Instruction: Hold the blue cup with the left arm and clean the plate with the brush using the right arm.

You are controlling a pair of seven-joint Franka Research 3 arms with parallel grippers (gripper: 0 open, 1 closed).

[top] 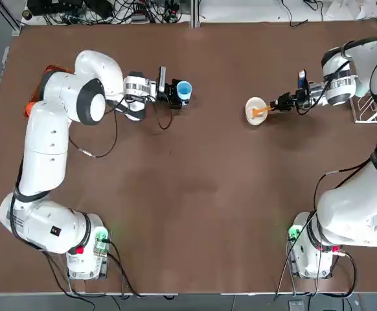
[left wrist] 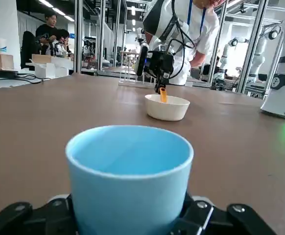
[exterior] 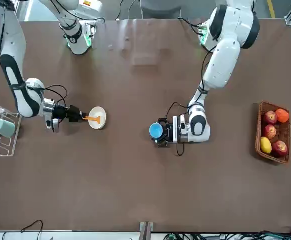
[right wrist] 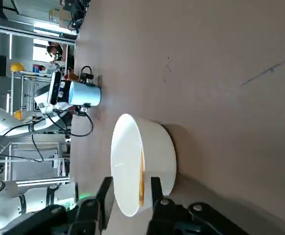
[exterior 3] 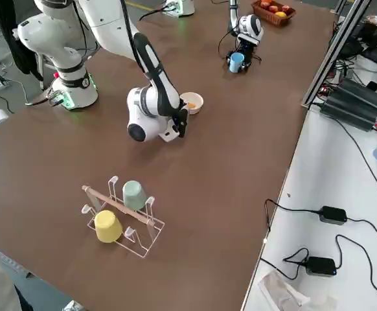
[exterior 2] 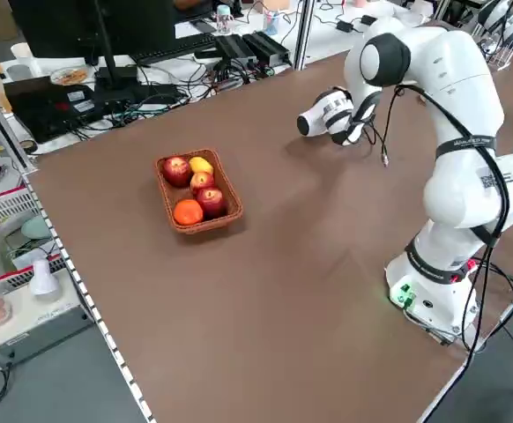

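We see the blue cup (top: 184,89) standing upright on the brown table (top: 195,194), toward the far side and a little left of the middle, its mouth open to the ceiling. The left gripper (top: 177,92) lies low and level against it, its fingers clamped on the cup's lower wall; in the left wrist view the cup (left wrist: 129,179) fills the space between the black fingers (left wrist: 208,219).

Well to the right of the cup sits the plate (top: 256,110), a small cream-white dish. The brush (top: 260,113) reaches into it, its thin orange handle lying across the dish's inside. The right gripper (top: 281,103) is open around the handle's outer end just beside the plate's rim; in the right wrist view its fingers (right wrist: 156,192) stand apart on either side of the orange handle (right wrist: 141,177).

Farther out, we find a wire rack (exterior: 0,134) with a pale teal cup (exterior: 4,128) and a yellow cup (exterior 3: 108,226) at the table's right edge, and a basket of fruit (exterior: 272,131) at the left edge.
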